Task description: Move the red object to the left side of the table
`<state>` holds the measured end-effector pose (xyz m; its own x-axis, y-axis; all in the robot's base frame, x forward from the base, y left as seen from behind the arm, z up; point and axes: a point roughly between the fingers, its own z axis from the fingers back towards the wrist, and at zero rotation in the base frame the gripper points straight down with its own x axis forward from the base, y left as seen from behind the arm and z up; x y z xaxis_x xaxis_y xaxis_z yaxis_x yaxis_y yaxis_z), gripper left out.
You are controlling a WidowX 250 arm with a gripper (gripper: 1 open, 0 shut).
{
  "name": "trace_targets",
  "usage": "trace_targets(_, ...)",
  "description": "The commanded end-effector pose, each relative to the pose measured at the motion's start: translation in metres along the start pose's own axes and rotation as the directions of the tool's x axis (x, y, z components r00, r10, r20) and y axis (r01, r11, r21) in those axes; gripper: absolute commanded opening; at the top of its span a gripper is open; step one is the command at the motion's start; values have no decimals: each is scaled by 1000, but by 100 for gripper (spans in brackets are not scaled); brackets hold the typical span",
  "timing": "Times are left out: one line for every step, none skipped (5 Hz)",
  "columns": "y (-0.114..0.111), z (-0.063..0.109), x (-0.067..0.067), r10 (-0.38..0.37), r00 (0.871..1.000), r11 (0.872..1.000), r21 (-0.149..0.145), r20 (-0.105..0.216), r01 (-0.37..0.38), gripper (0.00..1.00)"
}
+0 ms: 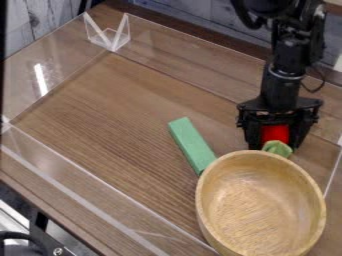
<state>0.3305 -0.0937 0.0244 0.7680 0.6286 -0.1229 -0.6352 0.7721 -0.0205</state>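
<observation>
The red object [273, 136] is a small glossy red toy fruit with a light green end [278, 150], lying on the brown wood-grain table [120, 110] at the right, just behind the wooden bowl's rim. My gripper [274, 134] points straight down over it, closed on it, with one black finger on each side of the fruit. The fingertips are down near the tabletop. The jaws squeeze the fruit.
A large wooden bowl [262, 208] fills the near right corner, right in front of the fruit. A flat green block [191, 144] lies to the left of the gripper. Low clear acrylic walls [54, 62] border the table, with a clear stand [106, 33] at the far left.
</observation>
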Motion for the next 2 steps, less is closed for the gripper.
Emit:
trace_targets(-8, 14, 11, -10, 999, 1000, -27, 45, 11, 100)
trace_targets(-9, 12, 14, -15, 999, 1000, -11, 51, 15, 100)
